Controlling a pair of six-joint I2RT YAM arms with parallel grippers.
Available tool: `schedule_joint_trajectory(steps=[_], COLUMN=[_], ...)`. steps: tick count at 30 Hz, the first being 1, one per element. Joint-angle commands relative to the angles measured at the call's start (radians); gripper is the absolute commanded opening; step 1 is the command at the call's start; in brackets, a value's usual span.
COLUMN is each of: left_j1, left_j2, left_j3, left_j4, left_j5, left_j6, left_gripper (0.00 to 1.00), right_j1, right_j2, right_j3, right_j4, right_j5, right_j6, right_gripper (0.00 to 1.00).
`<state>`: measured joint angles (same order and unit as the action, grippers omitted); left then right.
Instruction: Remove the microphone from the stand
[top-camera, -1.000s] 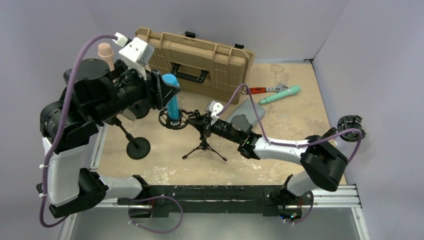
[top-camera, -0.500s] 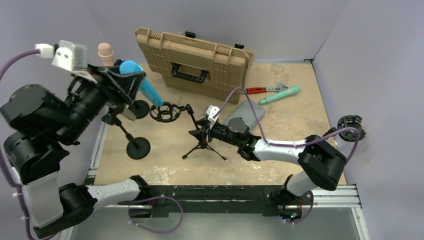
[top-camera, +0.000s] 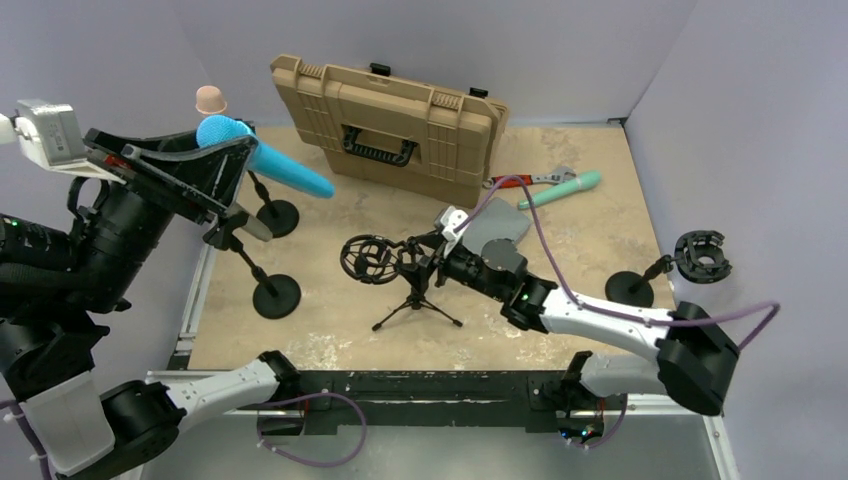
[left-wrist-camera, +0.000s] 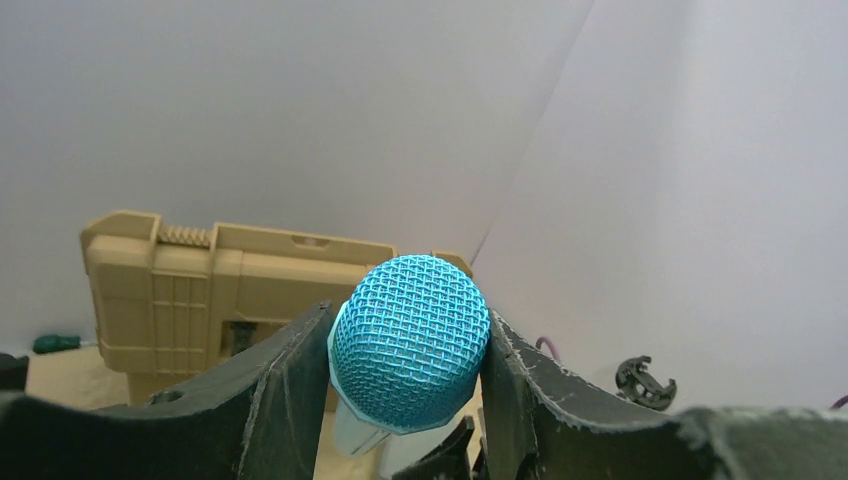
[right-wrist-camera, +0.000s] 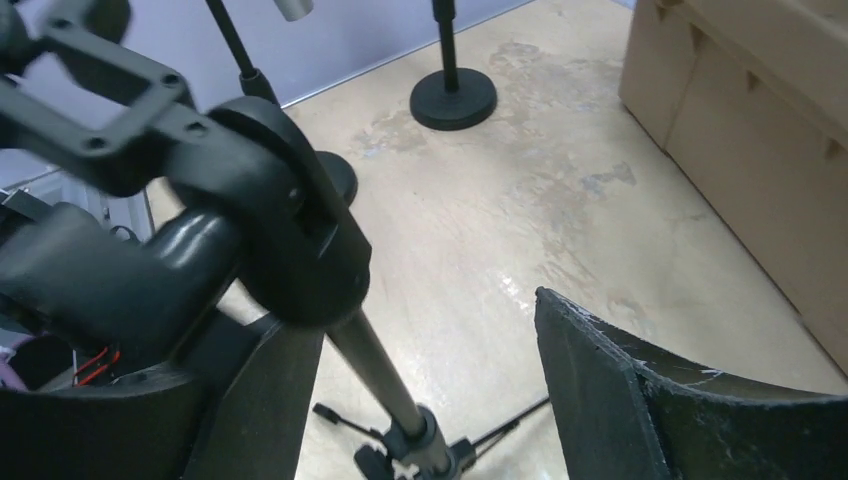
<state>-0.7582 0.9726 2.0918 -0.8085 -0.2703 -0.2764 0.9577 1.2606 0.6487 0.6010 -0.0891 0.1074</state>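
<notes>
The blue microphone is up in the air at the far left, clear of the stand, with its mesh head pinched between my left gripper's fingers and its handle pointing right and down. The left gripper is shut on that head. The black tripod stand is at the table's middle, and its shock-mount ring holds nothing. My right gripper is open, one finger on each side of the stand's pole. The pole sits close to the left finger of the right gripper.
A tan case lies at the back. A wrench and a teal microphone lie to its right. Two round-base stands are at the left, one carrying a pink microphone. Another stand with a clip is at the right edge.
My left arm pulled the blue microphone up and left out of the shock mount. The right gripper let go of the stand's pole and opened; the stand shifted slightly right.
</notes>
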Motion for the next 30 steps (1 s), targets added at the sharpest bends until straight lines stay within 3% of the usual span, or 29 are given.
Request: schedule_joint_trajectory(steps=[1, 5, 9, 12, 16, 21, 27, 30], left_j1=[0.005, 0.005, 0.005, 0.006, 0.006, 0.011, 0.013, 0.014], left_j2=[-0.042, -0.127, -0.091, -0.062, 0.002, 0.106, 0.151, 0.147], left_j3=[-0.093, -0.230, -0.202, -0.196, -0.152, -0.076, -0.106, -0.145], left_j4=[0.000, 0.077, 0.052, 0.058, 0.055, -0.060, -0.084, -0.028], left_j5=[0.043, 0.050, 0.114, 0.196, 0.328, 0.462, 0.605, 0.655], left_j6=[-0.115, -0.161, -0.212, -0.270, -0.338, -0.395, -0.426, -0.454], left_gripper=[0.00, 0.00, 0.00, 0.00, 0.00, 0.00, 0.00, 0.00], right_j1=[0.006, 0.006, 0.006, 0.006, 0.006, 0.005, 0.005, 0.006], right_j2=[-0.171, -0.346, -0.526, -0.553, -0.471, -0.354, -0.225, -0.191], right_j3=[-0.018, -0.053, -0.037, 0.075, 0.303, 0.572, 0.731, 0.740], right_j4=[-0.214, -0.408, -0.540, -0.617, -0.670, -0.718, -0.752, -0.714], right_j5=[0.122, 0.196, 0.263, 0.254, 0.116, -0.154, -0.459, -0.504], right_j6=[0.050, 0.077, 0.114, 0.133, 0.157, 0.171, 0.164, 0.192], right_gripper=[0.75, 0.77, 0.79, 0.80, 0.77, 0.76, 0.76, 0.72])
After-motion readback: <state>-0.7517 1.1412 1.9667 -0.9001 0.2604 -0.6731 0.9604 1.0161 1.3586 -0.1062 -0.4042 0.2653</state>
